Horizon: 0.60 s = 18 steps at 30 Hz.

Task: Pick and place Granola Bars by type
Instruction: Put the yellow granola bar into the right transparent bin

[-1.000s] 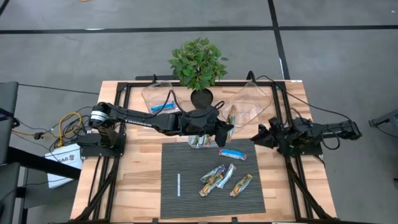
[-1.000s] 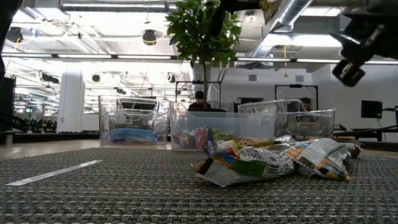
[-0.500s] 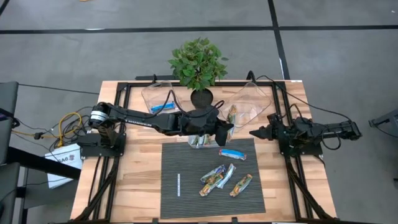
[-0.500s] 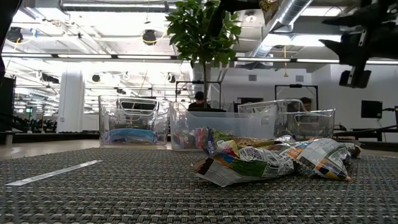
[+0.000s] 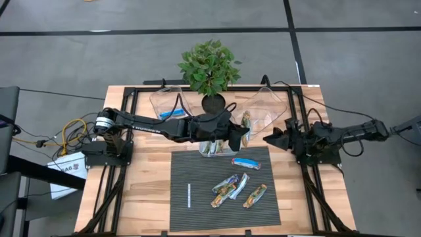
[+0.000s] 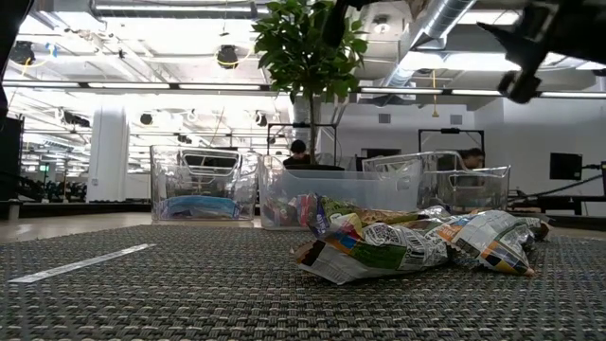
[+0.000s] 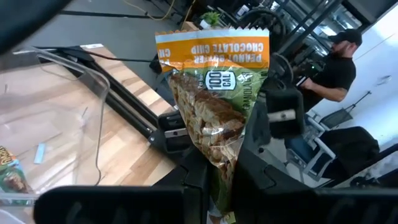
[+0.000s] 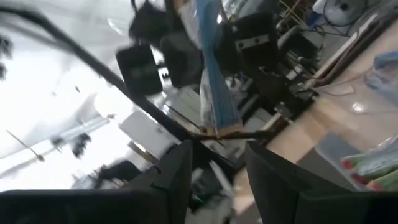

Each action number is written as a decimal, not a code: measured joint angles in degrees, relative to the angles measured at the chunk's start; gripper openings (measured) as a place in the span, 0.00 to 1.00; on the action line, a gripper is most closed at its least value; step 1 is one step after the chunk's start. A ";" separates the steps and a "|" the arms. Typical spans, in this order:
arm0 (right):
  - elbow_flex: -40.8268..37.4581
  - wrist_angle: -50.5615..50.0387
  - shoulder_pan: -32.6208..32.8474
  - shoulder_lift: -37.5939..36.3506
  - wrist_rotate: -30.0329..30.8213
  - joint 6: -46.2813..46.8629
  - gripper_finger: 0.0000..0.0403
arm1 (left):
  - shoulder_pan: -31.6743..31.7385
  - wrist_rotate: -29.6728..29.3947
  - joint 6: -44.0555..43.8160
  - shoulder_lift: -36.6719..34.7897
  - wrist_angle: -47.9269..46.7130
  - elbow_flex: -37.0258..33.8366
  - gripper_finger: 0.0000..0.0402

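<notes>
My left gripper (image 5: 239,133) reaches across the table's middle and is shut on a granola bar (image 5: 245,121) with an orange top and a green lower part (image 7: 214,93), held above the near rim of the right clear tub (image 5: 266,108). My right gripper (image 5: 270,137) hovers open at the right of the mat, high above it (image 6: 519,57), touching nothing. A blue bar (image 5: 245,162) and several multicoloured bars (image 5: 230,187) lie flat on the dark mat, heaped in the low view (image 6: 417,244). My left gripper pinches the bar's lower end (image 7: 219,163) between its two fingers (image 7: 195,180). The bar is lifted clear and stands out beyond the fingertips, orange end (image 7: 211,43) farthest away.
Three clear tubs stand along the mat's far edge: the left one (image 5: 164,105) holds a blue bar, the middle one (image 5: 212,149) holds several bars. A potted plant (image 5: 209,69) stands behind them. A thin white stick (image 5: 189,195) lies on the mat's left part. People show in the room beyond.
My right gripper has risen and its arm has stretched out toward the table's right edge, the fingers staying near the mat's right side. My left gripper has edged a little toward the far edge with the bar still in it.
</notes>
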 joint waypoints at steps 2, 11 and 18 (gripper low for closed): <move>2.59 -0.15 0.52 4.66 0.00 -3.50 0.36 | 0.00 0.00 0.00 0.00 -0.02 0.23 0.09; 12.04 -0.05 -1.75 21.09 -0.22 -6.47 0.52 | 0.00 0.98 0.00 0.00 0.02 0.30 0.09; 16.43 -0.09 -2.94 27.95 -1.03 -7.46 0.59 | 0.00 1.00 0.31 0.00 0.83 0.30 0.09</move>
